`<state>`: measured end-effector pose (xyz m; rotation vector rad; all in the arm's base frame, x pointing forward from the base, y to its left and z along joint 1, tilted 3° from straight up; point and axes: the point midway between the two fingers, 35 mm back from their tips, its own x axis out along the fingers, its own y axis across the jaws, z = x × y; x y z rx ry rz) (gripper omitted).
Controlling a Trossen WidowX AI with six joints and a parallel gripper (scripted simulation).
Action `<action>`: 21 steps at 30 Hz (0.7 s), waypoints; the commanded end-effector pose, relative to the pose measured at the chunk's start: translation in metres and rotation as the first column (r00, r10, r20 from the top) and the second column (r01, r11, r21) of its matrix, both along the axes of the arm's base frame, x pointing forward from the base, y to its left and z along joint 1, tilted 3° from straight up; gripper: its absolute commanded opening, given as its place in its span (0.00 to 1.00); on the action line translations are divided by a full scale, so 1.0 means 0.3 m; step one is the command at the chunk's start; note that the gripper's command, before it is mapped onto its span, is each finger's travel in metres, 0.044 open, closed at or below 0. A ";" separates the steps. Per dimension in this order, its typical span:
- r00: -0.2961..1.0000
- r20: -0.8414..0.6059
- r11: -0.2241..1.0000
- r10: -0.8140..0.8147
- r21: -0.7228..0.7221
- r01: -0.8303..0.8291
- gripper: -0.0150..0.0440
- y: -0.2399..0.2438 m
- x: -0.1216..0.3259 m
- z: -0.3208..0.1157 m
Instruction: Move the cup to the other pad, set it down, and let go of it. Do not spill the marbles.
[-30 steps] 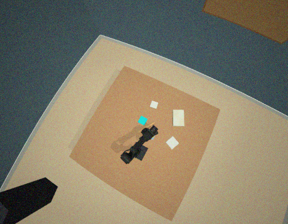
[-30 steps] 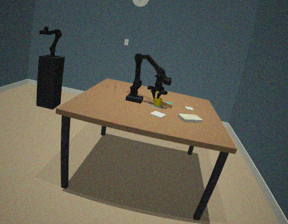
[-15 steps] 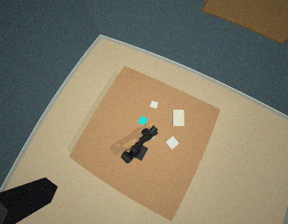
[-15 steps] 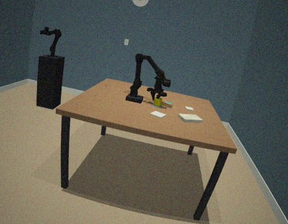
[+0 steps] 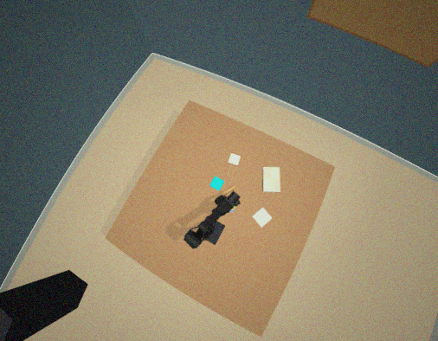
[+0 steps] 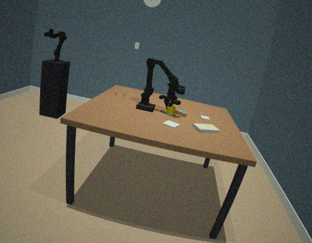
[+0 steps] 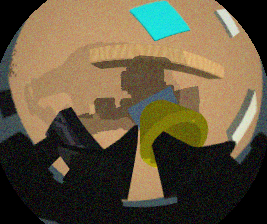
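The yellow cup (image 6: 171,111) (image 7: 185,114) stands upright on the blue pad (image 6: 166,114) (image 7: 164,98). In the top view only a sliver of the cup shows beside the arm. My gripper (image 6: 168,107) (image 7: 143,128) is low over the cup, one finger inside it and one outside, still open astride its near wall. The right finger hides part of the cup's opening, and the marbles cannot be made out. The other pad, cyan (image 5: 216,183) (image 6: 182,111) (image 7: 160,20), lies flat on the table with nothing on it.
A low wooden bar (image 5: 228,189) (image 6: 181,114) (image 7: 153,51) lies between the cup and the cyan pad. A thick cream block (image 5: 272,179) (image 6: 206,127) and two thin white squares, one small (image 5: 235,159) (image 6: 205,118) and one larger (image 5: 262,217) (image 6: 171,124), lie farther off.
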<state>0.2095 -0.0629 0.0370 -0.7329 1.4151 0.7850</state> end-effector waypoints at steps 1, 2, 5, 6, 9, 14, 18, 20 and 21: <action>1.000 0.000 1.000 0.000 0.000 0.000 0.33 0.000 0.000 0.001; 1.000 0.000 1.000 0.000 0.000 0.000 0.32 0.000 0.000 0.001; 1.000 0.000 1.000 0.000 0.000 0.000 0.29 0.000 0.000 0.001; 1.000 0.000 1.000 0.000 0.000 0.000 0.28 0.000 0.000 0.001; 1.000 0.000 1.000 0.000 0.000 0.000 0.25 0.000 0.001 0.006; 1.000 0.000 1.000 -0.001 0.001 0.001 0.25 -0.003 0.004 0.043; 1.000 0.001 1.000 -0.002 0.001 0.002 0.25 -0.006 0.005 0.085; 1.000 0.001 1.000 -0.003 0.002 0.003 0.25 -0.007 0.005 0.106; 1.000 0.001 1.000 -0.003 0.002 0.003 0.25 -0.007 0.005 0.117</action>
